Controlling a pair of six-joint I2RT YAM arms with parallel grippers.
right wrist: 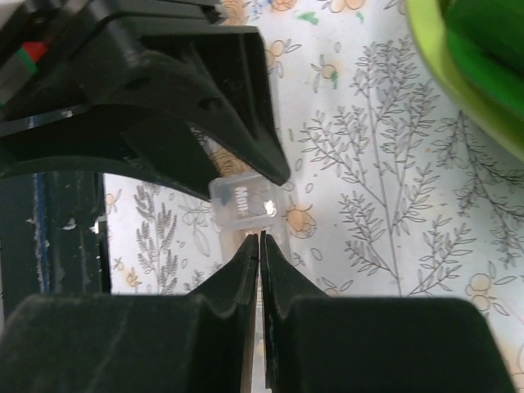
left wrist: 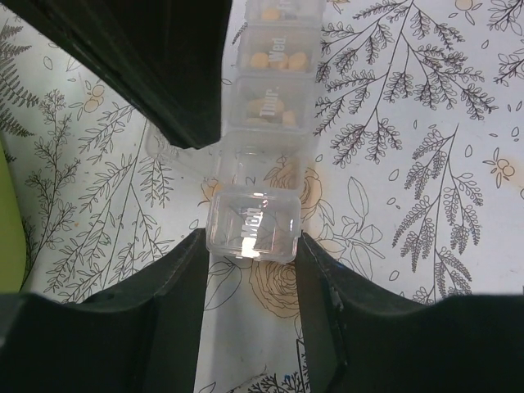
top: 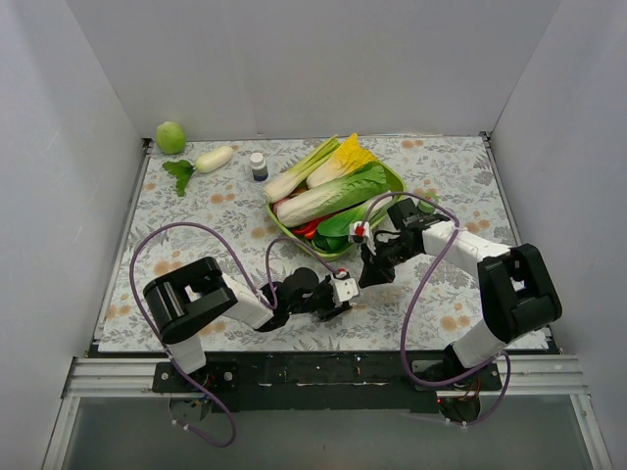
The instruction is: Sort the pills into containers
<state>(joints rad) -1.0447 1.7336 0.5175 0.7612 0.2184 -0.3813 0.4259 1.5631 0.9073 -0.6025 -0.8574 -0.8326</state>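
Note:
The clear pill organizer strip (left wrist: 264,123) lies on the floral cloth and runs away from the left wrist camera. Two far compartments hold tan pills (left wrist: 278,60). Its near end compartment, marked "Sun" (left wrist: 250,225), sits between my left fingertips, which touch both its sides. My left gripper (left wrist: 250,244) is shut on that end; it also shows in the top view (top: 343,291). My right gripper (right wrist: 259,239) is shut, its tips above the strip. In the top view it (top: 370,274) meets the left gripper, and the strip shows only faintly.
A green tray (top: 397,181) of leafy vegetables stands just behind the grippers; its rim shows in the right wrist view (right wrist: 458,74). A small white-capped dark bottle (top: 259,166), a white radish (top: 214,159) and a green ball (top: 170,136) are at the back left.

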